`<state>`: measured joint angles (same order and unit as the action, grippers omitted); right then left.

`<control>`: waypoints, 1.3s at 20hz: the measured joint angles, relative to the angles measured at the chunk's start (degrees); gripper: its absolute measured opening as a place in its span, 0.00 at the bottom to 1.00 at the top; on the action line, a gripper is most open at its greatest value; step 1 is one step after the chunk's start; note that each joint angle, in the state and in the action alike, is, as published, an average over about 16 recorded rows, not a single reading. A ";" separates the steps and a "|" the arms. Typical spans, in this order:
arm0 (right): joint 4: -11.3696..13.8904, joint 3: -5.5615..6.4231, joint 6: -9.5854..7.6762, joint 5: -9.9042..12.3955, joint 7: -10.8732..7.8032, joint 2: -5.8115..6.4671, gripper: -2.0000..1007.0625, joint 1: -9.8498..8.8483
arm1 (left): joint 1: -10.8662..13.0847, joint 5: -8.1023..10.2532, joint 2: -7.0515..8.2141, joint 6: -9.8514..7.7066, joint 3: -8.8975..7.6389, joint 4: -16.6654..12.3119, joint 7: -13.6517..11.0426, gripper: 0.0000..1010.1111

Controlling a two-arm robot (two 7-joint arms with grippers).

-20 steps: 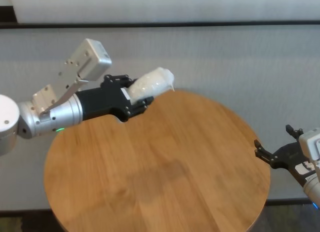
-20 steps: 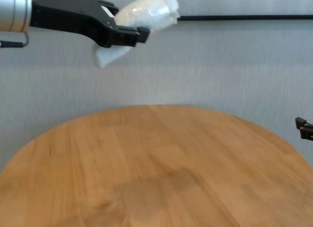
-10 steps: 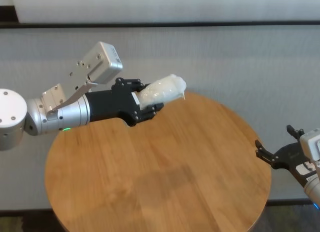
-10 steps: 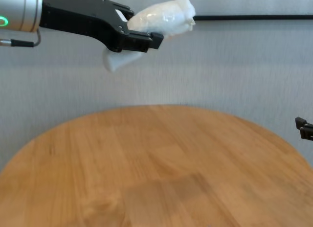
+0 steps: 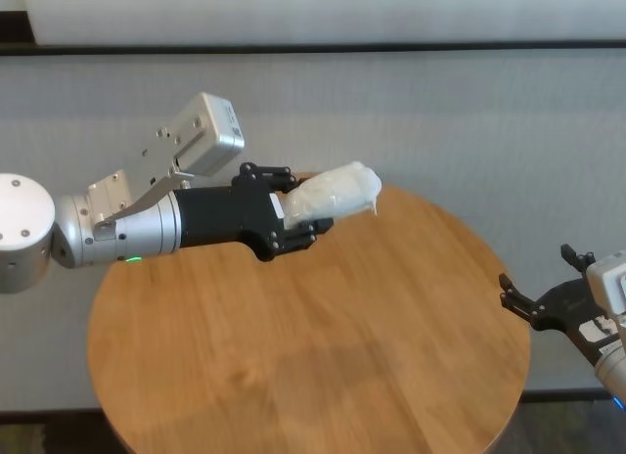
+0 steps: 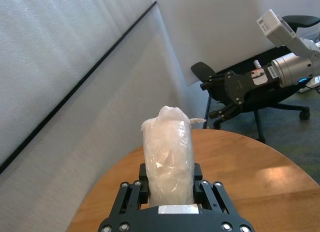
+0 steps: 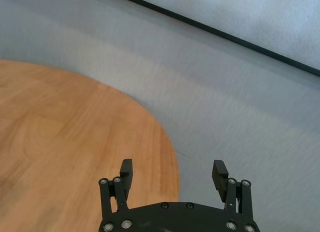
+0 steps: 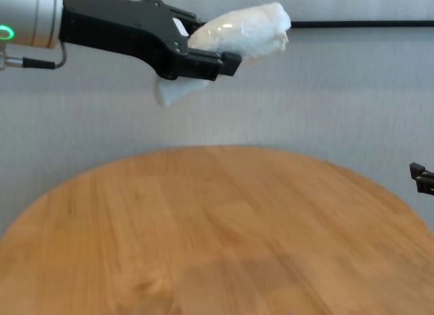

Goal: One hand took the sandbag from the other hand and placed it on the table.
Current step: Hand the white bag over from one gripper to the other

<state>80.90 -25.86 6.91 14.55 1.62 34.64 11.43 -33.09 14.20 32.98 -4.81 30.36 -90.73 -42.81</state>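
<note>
Since a second ago our left gripper has carried the bag farther right, high over the table.
We grip its rear so the front juts free for taking; our right gripper waits spread beside the table's right edge.

A pale ribbed wall with a dark horizontal strip; a black office chair stands beyond.

There is one bag. There is one round table. There are two grippers, the left gripper and the right gripper. There is one chair.
</note>
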 joint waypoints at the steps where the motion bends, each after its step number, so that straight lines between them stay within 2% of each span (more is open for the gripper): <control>1: 0.00 0.00 0.00 0.00 0.00 0.00 0.99 0.00 | -0.08 0.20 0.11 0.15 0.15 0.03 -0.22 0.51; 15: 0.00 0.00 0.00 0.00 0.00 0.00 0.99 0.00 | -0.97 2.62 0.87 1.85 1.72 0.79 -1.95 0.51; 26: 0.00 0.00 0.00 0.00 0.00 0.00 0.99 0.00 | -1.04 2.86 0.89 1.99 1.89 0.96 -1.98 0.51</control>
<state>80.90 -25.86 6.91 14.55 1.62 34.64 11.43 -34.14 17.06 33.87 -2.82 32.26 -89.77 -44.79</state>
